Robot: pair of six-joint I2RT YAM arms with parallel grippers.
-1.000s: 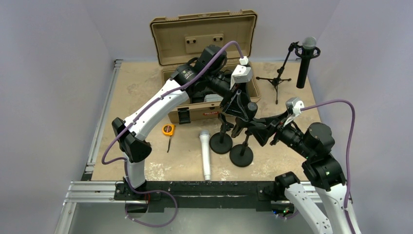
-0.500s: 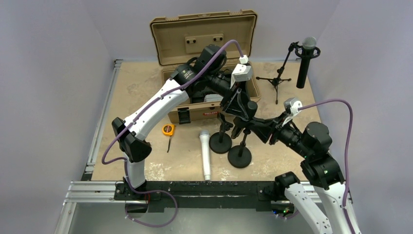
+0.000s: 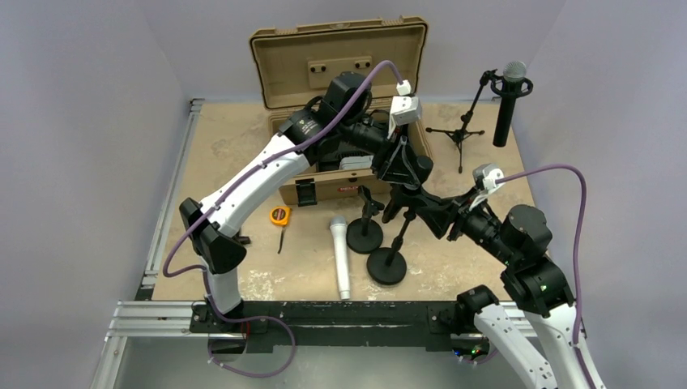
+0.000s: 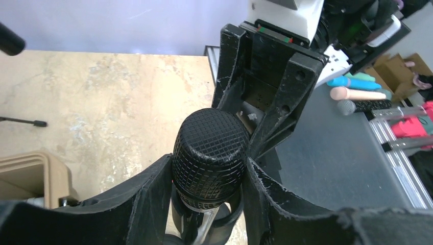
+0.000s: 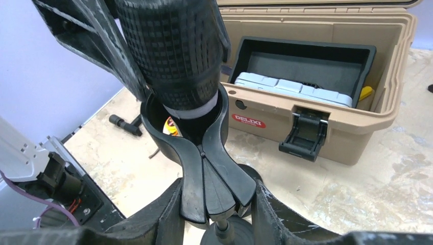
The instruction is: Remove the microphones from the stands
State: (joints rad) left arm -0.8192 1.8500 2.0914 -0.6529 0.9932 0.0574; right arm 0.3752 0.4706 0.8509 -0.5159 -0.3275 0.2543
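Midway between table edges, the microphone is clamped in the left gripper, its stand clip in the right gripper. A grey box is held in the open far-edge case.

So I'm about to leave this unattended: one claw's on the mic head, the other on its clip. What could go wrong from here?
The left claw grips the microphone only by its rounded grille, so it may slip. The microphone sits deep in the clip held by the right claw; an off-axis pull could jam it. The stand base is close to the second stand and the white microphone and might knock them.
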